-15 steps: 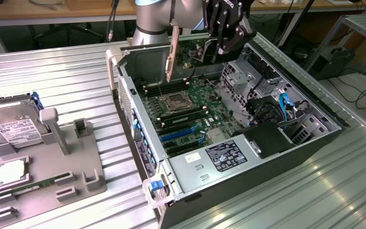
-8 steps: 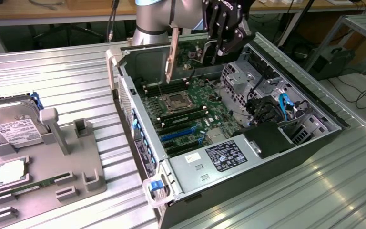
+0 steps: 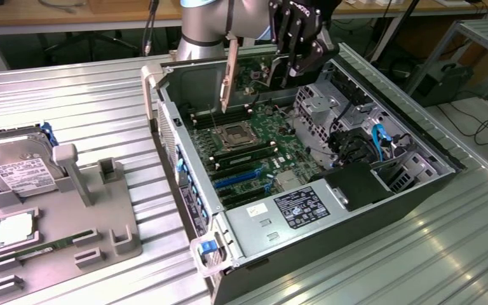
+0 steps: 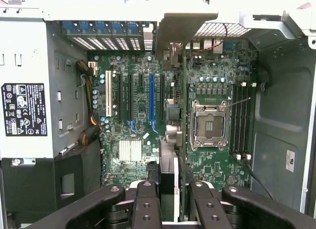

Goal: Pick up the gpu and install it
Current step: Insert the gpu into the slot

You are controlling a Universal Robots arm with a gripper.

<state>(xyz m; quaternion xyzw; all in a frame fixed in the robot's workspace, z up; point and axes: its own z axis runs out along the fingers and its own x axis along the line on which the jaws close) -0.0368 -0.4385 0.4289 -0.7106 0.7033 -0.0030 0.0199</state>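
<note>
The gripper (image 3: 291, 60) is clamped, partly closed, on the gpu (image 3: 228, 76), holding the card (image 4: 178, 140) edge-on in the air above the motherboard (image 3: 244, 143) inside the open computer case (image 3: 413, 184).

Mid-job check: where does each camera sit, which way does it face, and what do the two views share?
Exterior view: off the arm, raised, looking down at an angle on the open computer case and the grey parts tray; the arm and gripper show, holding the gpu edge-down above the motherboard.
Wrist view: on the wrist, looking straight down into the case; the gripper fingers show, with the gpu edge-on between them.
Shared: gripper, gpu, motherboard, CPU socket, blue slot.
</note>
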